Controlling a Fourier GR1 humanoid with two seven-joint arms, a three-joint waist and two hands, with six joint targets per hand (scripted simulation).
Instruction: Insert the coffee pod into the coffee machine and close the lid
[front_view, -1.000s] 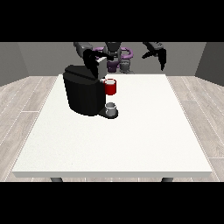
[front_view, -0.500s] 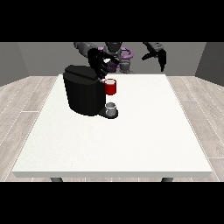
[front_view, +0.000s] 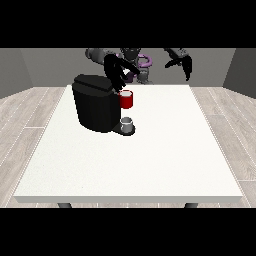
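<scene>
Too small to tell: finger pose of hand (front_view: 116, 75) at view's left, black against coffee machine (front_view: 95, 102); bench legs mostly hidden

The hand at the view's left (front_view: 116, 75) is lower than before. A second ago it was already by the top of the machine, a little further left. Now it hangs right over the machine (front_view: 96, 102), just above the red thing at the machine (front_view: 126, 100). The hand at the view's right (front_view: 184, 64) has stayed about where it was.
</scene>
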